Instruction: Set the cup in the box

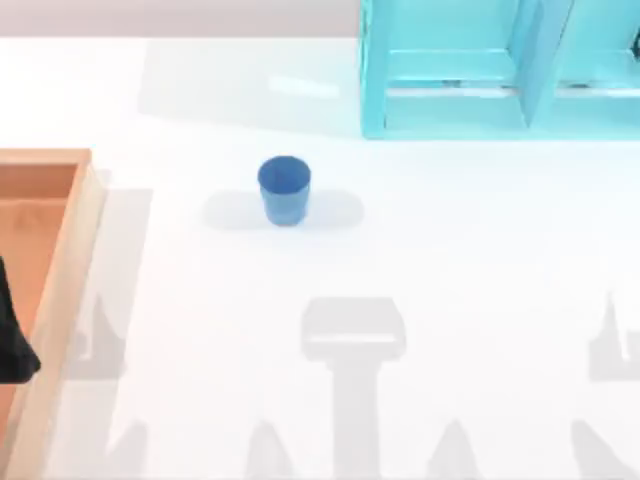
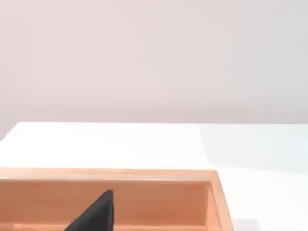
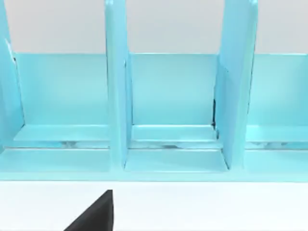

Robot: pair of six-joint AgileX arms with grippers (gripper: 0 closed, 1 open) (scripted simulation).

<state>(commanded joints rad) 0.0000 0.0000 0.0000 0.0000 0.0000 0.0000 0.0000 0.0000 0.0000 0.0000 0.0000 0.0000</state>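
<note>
A plain white table [image 1: 450,250] fills the scene under soft, even light, with faint grey shadows near its front edge. A light-blue shelf unit [image 1: 500,70] stands far right. Behind is a pale wall [image 2: 154,57].

table [image 1: 450,260] white | on it: cup [image 1: 284,189], box [image 1: 70,260], shelf unit [image 1: 500,70]

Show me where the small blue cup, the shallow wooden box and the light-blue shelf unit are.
small blue cup [image 1: 284,190], top view, on its side wall below the rim.
shallow wooden box [image 1: 70,262], top view, on its light wooden right rim.
light-blue shelf unit [image 3: 117,86], right wrist view, on an upright divider.
</note>
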